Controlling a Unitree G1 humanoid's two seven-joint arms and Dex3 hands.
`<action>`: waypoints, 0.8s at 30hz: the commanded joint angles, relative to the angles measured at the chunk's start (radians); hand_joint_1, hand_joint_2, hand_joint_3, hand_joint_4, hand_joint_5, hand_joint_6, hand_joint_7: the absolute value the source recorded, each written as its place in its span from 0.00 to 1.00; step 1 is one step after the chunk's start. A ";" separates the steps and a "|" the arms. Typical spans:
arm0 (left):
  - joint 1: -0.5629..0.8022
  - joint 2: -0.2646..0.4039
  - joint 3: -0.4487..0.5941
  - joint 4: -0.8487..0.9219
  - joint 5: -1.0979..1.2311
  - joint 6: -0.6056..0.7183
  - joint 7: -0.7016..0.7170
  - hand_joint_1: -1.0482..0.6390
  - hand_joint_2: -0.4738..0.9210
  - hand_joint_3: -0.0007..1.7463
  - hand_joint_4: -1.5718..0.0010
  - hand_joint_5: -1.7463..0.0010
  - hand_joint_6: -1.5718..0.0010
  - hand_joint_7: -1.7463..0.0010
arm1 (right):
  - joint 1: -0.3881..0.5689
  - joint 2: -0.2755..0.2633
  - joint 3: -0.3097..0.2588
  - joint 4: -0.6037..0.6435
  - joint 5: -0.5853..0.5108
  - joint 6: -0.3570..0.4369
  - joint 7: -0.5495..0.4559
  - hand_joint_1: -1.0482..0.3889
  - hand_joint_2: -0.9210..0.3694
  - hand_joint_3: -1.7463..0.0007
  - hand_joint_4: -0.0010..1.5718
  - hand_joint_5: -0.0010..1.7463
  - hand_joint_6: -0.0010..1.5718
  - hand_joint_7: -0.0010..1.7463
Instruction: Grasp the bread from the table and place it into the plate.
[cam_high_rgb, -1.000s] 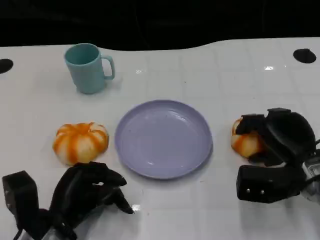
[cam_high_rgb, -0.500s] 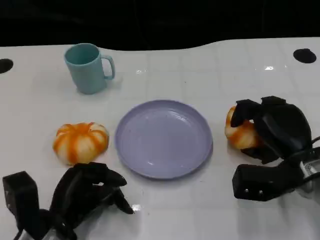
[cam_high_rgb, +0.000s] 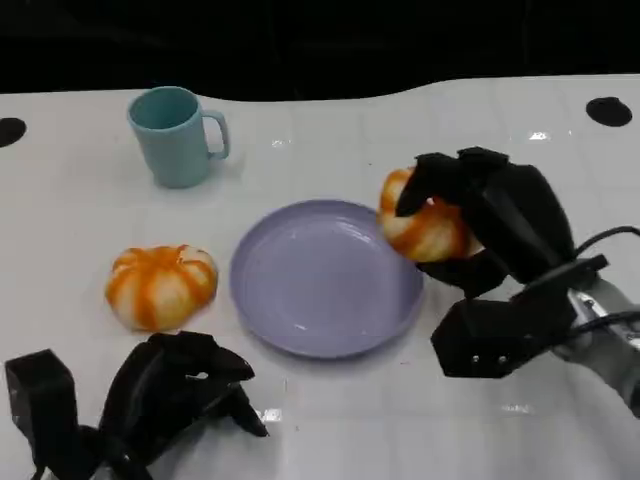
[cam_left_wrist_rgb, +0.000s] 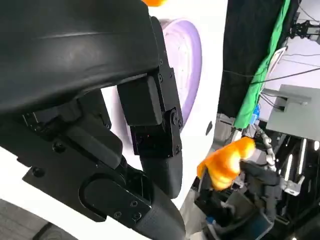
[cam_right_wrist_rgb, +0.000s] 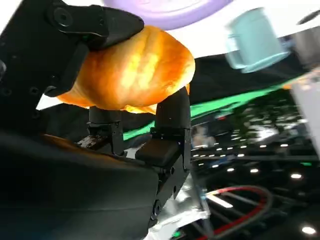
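- white desk, dark backdrop
- right hand grips the bread over the plate rim; transport step; next, I'd guess: lower, let go
- left hand curled, holding nothing

The right hand covers the far side of the bread, the left hand is cut off by the head view's lower edge, and the mug is blurred in the right wrist view.
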 joint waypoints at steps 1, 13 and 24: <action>0.012 0.013 0.000 -0.013 0.004 0.000 0.005 0.00 0.85 0.00 0.00 0.65 0.00 0.87 | -0.002 0.031 0.007 -0.013 -0.004 -0.022 0.005 0.67 0.53 0.17 0.65 1.00 0.54 0.91; 0.021 0.015 -0.003 -0.027 -0.003 0.009 -0.006 0.00 0.85 0.00 0.00 0.65 0.00 0.88 | -0.073 0.129 0.053 0.090 -0.054 -0.011 0.007 0.63 0.51 0.23 0.64 1.00 0.48 1.00; 0.036 0.014 -0.010 -0.047 -0.003 0.006 -0.006 0.00 0.85 0.00 0.00 0.66 0.00 0.88 | -0.126 0.170 0.071 0.188 -0.059 0.031 0.046 0.62 0.44 0.32 0.58 0.94 0.55 0.70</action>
